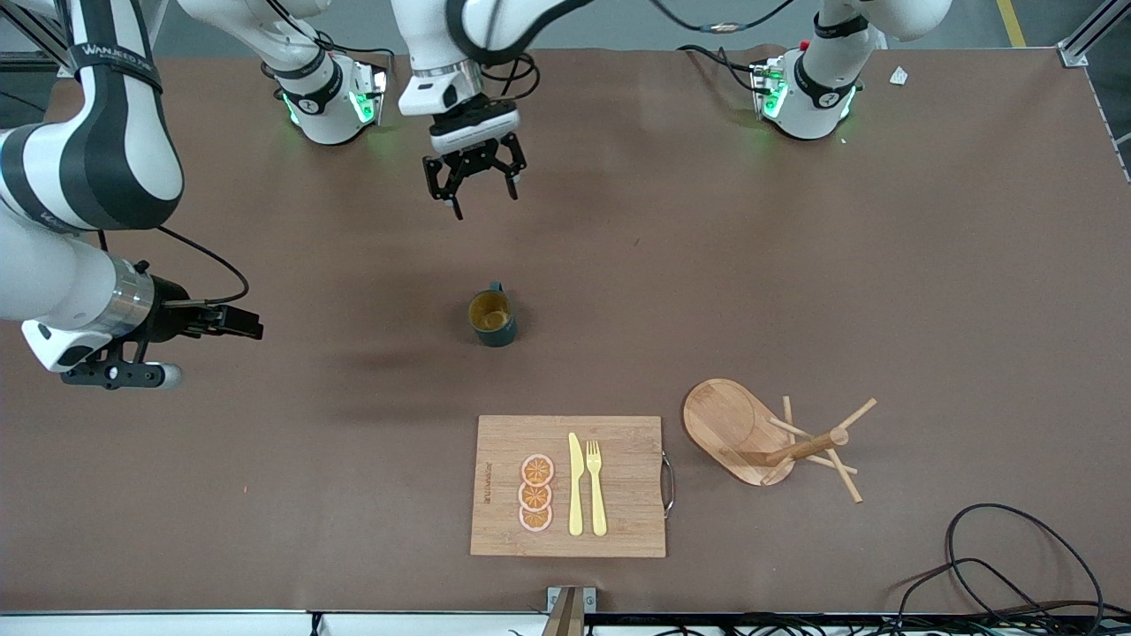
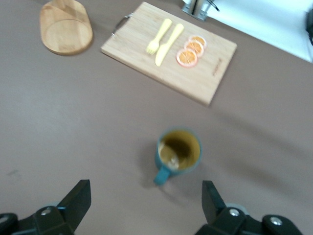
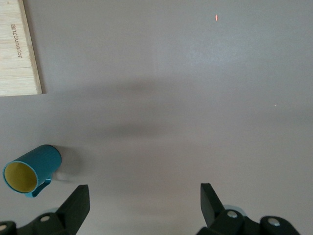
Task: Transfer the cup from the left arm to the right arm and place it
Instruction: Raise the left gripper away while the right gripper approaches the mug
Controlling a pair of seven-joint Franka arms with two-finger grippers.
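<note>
The cup (image 1: 492, 318), dark teal with a tan-yellow inside, stands upright on the brown table near its middle, with its handle pointing toward the robots' bases. My left gripper (image 1: 484, 201) hangs open and empty over the table between the bases and the cup. In the left wrist view the cup (image 2: 178, 152) lies just ahead of the open gripper (image 2: 145, 188). My right gripper (image 1: 163, 375) is open and empty, high over the right arm's end of the table. In the right wrist view the cup (image 3: 32, 170) shows off to one side of the gripper (image 3: 144, 191).
A wooden cutting board (image 1: 618, 486) with a yellow knife, a fork and three orange slices lies nearer the front camera than the cup. A wooden peg rack (image 1: 760, 433) stands upright beside it. Black cables (image 1: 998, 565) lie at the front corner.
</note>
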